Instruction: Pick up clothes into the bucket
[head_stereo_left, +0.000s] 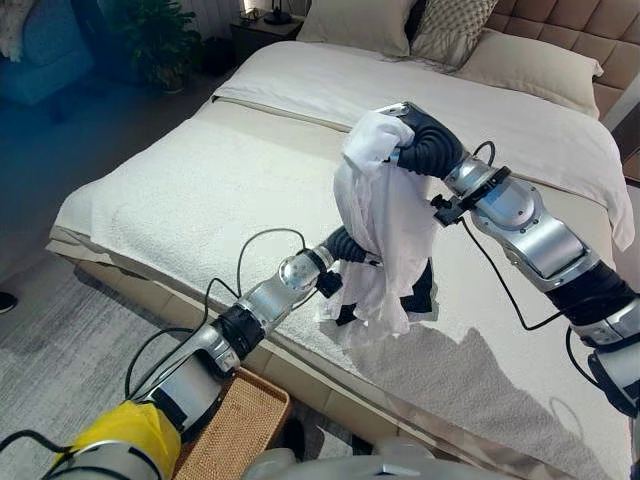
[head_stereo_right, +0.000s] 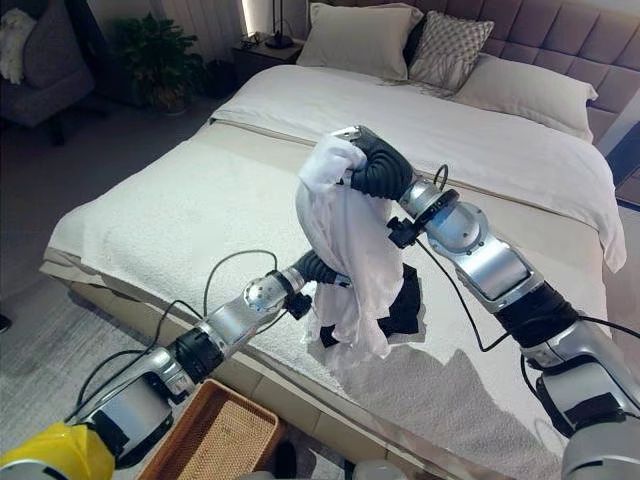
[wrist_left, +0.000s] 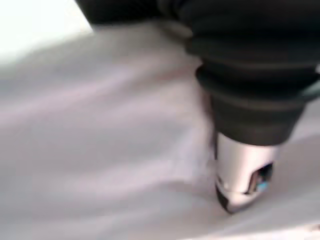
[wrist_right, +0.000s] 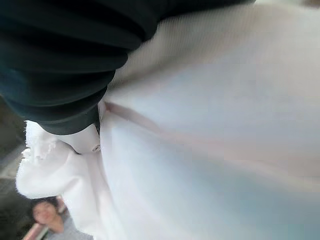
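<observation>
A white garment (head_stereo_left: 385, 230) hangs above the near side of the bed, bunched at its top in my right hand (head_stereo_left: 425, 140), which is shut on it. The cloth's lower end trails onto a black garment (head_stereo_left: 420, 295) lying on the bedcover. My left hand (head_stereo_left: 348, 245) reaches to the front of the hanging cloth at mid height, and a silver-tipped finger shows in front of the white fabric (wrist_left: 100, 140). The right wrist view shows the same white garment (wrist_right: 210, 125) pressed up against the hand's dark cover. A woven basket (head_stereo_left: 235, 420) stands on the floor below the bed's near edge, under my left arm.
The bed (head_stereo_left: 200, 190) has a cream cover and several pillows (head_stereo_left: 360, 25) at its head. A plant (head_stereo_left: 160, 40) and a nightstand (head_stereo_left: 265, 30) stand at the far left, with a blue armchair (head_stereo_left: 40, 55) beyond. A grey rug (head_stereo_left: 70, 340) covers the floor.
</observation>
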